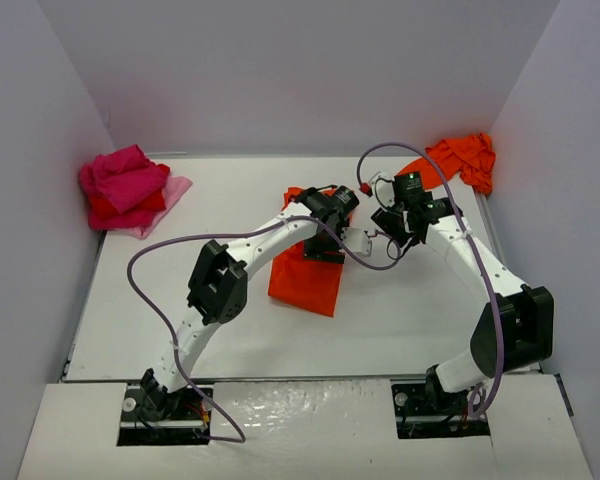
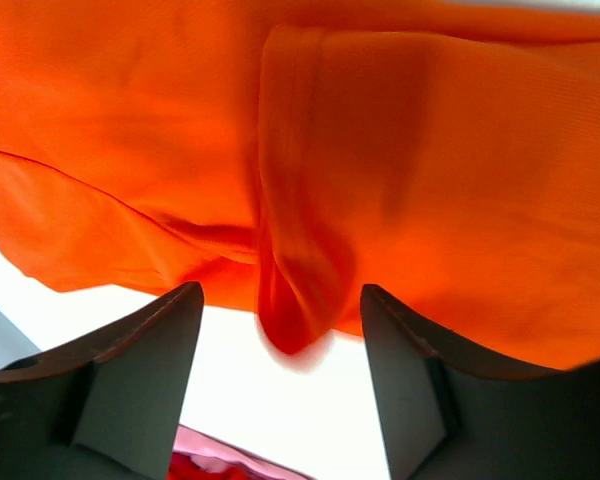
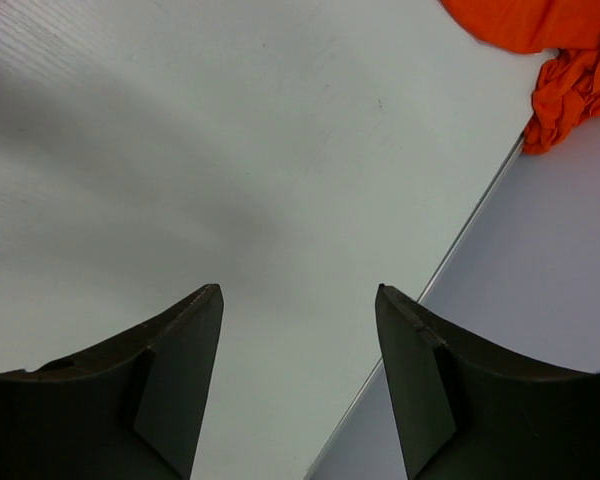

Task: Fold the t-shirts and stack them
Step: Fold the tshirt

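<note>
A bright orange-red t-shirt (image 1: pixel 302 280) lies partly folded in the middle of the table. My left gripper (image 1: pixel 325 243) is open right over its left edge. In the left wrist view the shirt (image 2: pixel 430 150) fills the top, and a hanging fold (image 2: pixel 295 300) ends just beyond my open gripper (image 2: pixel 280 295); nothing is between the fingers. My right gripper (image 1: pixel 392 230) is open and empty to the right of the shirt, above bare table (image 3: pixel 180 150). Its wrist view shows the open gripper (image 3: pixel 300 290).
A heap of orange-red shirts (image 1: pixel 460 160) lies at the back right corner, also in the right wrist view (image 3: pixel 565 60). A pile of magenta, red and pale pink shirts (image 1: pixel 128 188) sits at the back left. Grey walls (image 3: pixel 540 280) enclose the table.
</note>
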